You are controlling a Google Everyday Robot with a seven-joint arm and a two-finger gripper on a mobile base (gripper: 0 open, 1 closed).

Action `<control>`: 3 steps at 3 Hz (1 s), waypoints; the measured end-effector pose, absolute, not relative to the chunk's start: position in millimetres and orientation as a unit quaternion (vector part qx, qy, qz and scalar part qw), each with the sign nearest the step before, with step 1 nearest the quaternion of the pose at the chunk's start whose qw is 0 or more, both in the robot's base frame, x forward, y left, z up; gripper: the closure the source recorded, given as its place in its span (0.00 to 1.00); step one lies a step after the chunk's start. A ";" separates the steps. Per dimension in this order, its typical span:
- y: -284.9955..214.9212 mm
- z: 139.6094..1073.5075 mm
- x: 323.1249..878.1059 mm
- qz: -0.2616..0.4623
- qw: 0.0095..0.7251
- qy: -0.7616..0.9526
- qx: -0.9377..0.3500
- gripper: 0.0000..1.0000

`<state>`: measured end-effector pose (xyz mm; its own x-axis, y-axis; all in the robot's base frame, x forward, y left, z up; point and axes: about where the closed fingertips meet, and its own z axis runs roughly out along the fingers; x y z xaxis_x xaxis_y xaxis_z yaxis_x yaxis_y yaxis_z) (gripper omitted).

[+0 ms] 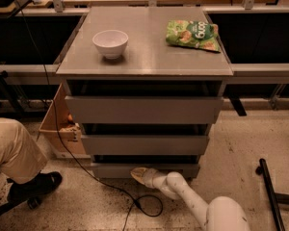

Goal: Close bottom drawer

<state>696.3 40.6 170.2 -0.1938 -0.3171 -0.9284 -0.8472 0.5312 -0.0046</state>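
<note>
The grey metal cabinet (144,61) stands in the middle of the camera view with three grey drawer fronts. The bottom drawer (111,170) is the lowest front, near the floor, sitting close under the middle drawer (144,144). My gripper (140,174) is at the end of the white arm (192,201) that reaches in from the lower right. It sits low against the front of the bottom drawer, near its middle.
A white bowl (110,43) and a green snack bag (192,34) lie on the cabinet top. A person's leg and shoe (19,162) are at the left, beside a cardboard box (62,129). A black cable (135,201) loops on the floor. A dark metal bar (272,196) lies at the right.
</note>
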 end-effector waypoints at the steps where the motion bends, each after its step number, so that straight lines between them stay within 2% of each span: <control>1: 49.1 170.8 699.3 0.279 0.495 0.718 -0.403 1.00; 3: 67.8 173.8 702.2 0.283 0.510 0.699 -0.414 1.00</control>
<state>702.2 67.8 173.8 -0.1374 -0.2901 -0.9471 -0.8678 0.4962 -0.0261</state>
